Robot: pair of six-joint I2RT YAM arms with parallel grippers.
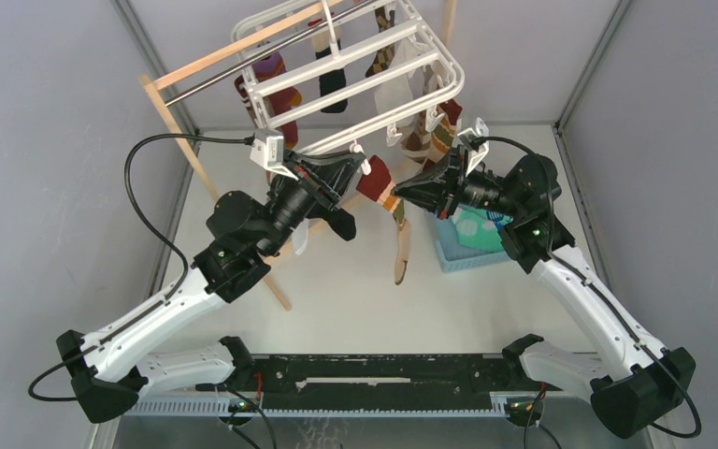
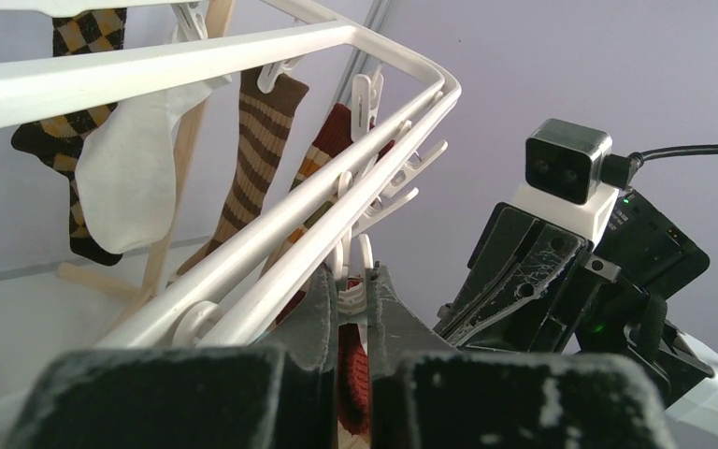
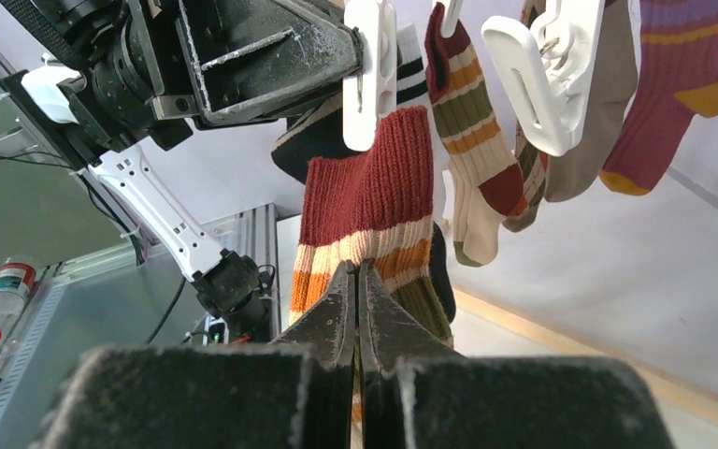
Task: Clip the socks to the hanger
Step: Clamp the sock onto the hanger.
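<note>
You are pinching a clip, lower centre, in the left fingers to open it; right fingers, closed on the striped sock, are offering its cuff.

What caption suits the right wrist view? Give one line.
Jaws shut on a rust striped sock beneath a white clip, other socks hanging alongside.

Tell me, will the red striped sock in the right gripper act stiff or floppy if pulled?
Likely floppy: the red striped sock hangs limp, drooping below the white clip. Probably light, as one gripper seems to bear it. Its ribbed knit should grip well in the shut right gripper.
</note>
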